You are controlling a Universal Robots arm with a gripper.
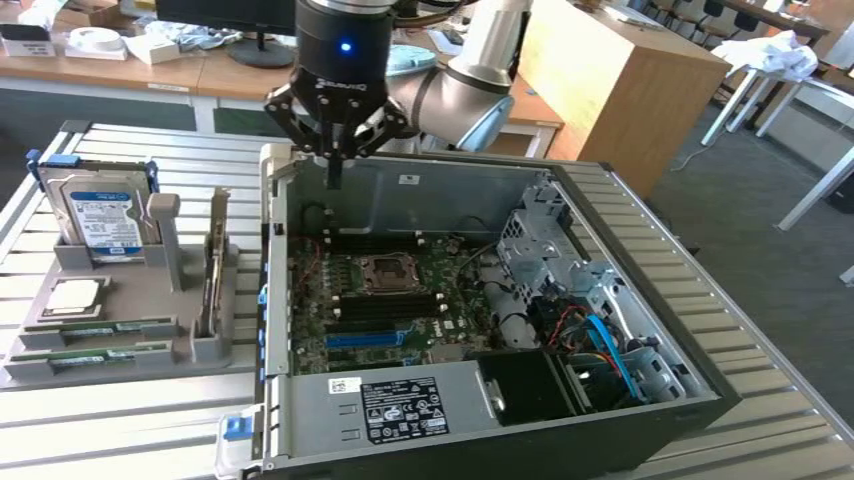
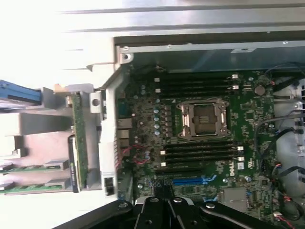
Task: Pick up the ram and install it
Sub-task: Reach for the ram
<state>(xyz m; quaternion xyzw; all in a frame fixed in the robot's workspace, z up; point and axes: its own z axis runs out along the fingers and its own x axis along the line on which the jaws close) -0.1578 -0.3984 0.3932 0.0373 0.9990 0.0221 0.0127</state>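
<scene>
Gripper (image 1: 334, 168): pinched tight, hovering above the open case's (image 1: 400, 190) inside.
Ram (image 1: 215, 262): standing on edge in the grey holder (image 1: 134, 298), beside the case on the exterior view's left, apart from the gripper.

Below my fingers (image 1: 334, 168) sits the case (image 1: 441, 190) on the table (image 1: 120, 430); the ram (image 1: 215, 265) stands in its rack (image 1: 134, 300), well aside of them.

Lab: workbenches (image 1: 230, 76), open computer case (image 1: 400, 195)

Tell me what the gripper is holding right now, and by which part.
Nothing is held. The gripper hangs shut and empty over the open computer case; the ram sticks lie in the grey rack beside it.
</scene>
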